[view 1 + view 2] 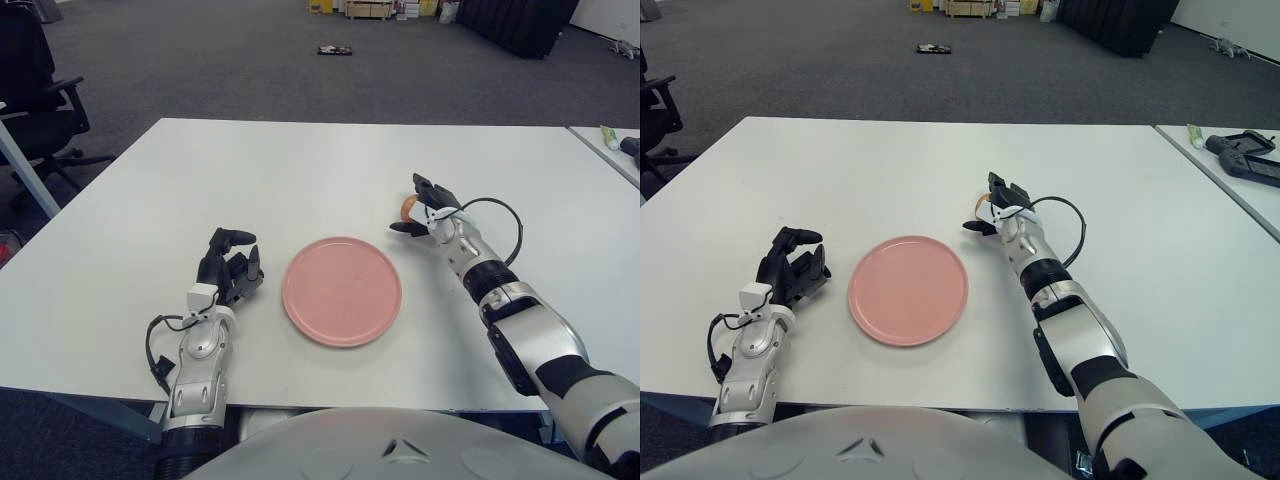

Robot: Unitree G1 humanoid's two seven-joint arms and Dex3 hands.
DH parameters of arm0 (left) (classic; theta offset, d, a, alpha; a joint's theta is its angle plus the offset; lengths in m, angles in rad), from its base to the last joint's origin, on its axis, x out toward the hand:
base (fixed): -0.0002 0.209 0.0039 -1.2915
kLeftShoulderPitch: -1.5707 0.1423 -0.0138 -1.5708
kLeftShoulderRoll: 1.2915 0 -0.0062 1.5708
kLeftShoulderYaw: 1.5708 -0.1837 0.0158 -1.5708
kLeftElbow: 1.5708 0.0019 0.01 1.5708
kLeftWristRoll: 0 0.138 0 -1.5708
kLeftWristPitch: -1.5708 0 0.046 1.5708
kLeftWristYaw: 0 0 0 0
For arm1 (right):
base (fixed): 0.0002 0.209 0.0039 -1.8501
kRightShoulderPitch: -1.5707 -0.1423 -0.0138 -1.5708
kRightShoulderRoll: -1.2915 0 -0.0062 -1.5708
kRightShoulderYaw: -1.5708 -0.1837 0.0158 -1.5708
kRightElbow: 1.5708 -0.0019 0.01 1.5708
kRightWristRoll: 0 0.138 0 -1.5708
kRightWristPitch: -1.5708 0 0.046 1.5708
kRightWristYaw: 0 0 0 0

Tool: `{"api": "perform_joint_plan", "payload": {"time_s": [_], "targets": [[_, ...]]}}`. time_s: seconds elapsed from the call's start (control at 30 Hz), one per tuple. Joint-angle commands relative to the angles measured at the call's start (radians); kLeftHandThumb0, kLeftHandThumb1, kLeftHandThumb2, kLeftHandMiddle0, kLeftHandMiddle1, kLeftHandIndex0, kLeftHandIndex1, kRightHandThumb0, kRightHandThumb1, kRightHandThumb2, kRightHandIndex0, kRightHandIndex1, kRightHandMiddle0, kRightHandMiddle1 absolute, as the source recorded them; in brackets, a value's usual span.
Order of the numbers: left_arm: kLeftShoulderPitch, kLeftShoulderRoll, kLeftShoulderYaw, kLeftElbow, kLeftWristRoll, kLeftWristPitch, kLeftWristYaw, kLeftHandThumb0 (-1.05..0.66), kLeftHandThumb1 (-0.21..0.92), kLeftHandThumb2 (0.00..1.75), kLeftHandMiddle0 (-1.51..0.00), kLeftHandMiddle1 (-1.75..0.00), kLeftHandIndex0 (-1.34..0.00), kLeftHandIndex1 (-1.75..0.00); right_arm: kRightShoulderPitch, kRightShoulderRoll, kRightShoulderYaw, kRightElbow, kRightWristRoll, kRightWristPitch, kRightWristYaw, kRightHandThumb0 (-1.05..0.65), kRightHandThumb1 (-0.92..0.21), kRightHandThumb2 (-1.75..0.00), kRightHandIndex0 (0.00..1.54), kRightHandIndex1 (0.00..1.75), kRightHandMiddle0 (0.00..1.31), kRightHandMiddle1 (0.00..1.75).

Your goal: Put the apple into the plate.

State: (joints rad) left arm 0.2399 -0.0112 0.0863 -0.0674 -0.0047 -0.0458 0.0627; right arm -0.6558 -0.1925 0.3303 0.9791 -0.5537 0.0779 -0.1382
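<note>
Three dark fingers of your right hand (pixel 422 208) are spread open around the apple (pixel 407 206), which shows only as a small orange patch between them, so it is not yet held, though you cannot tell whether it is clear of the white table (pixel 300 160). From those fingers the pink plate (pixel 342 290) lies toward your body and to your left, near but not under the fruit. That offset is for later: in my judgement, first close the fingers on the apple, then draw the hand back and leftward until the apple sits over the plate's middle. Your left hand (pixel 228 272), fingers loosely curled and holding nothing, shows just beside the plate's far left edge.
</note>
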Motion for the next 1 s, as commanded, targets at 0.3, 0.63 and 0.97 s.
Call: {"api": "perform_joint_plan", "payload": {"time_s": [0.3, 0.63, 0.97], "targets": [[-0.005, 0.002, 0.001, -0.001, 0.002, -0.001, 0.001, -0.39, 0.66, 0.90, -0.84, -1.75, -0.36, -1.75, -0.024, 0.071, -0.026, 0.184, 0.052, -0.126, -0.162, -0.57, -0.45, -0.87, 0.00, 0.42, 0.00, 0.58], [-0.005, 0.004, -0.002, 0.001, 0.003, 0.003, -0.001, -0.39, 0.66, 0.89, -0.83, -1.75, -0.35, -1.75, -0.085, 0.102, -0.014, 0.243, 0.052, -0.176, -0.198, -0.47, -0.36, -0.97, 0.00, 0.58, 0.00, 0.71], [-0.009, 0.005, -0.001, 0.016, 0.001, -0.018, -0.004, -0.39, 0.66, 0.89, -0.83, -1.75, -0.35, -1.75, -0.129, 0.123, 0.035, 0.281, 0.028, -0.196, -0.202, -0.43, -0.32, -1.02, 0.00, 0.68, 0.00, 0.76]]}}
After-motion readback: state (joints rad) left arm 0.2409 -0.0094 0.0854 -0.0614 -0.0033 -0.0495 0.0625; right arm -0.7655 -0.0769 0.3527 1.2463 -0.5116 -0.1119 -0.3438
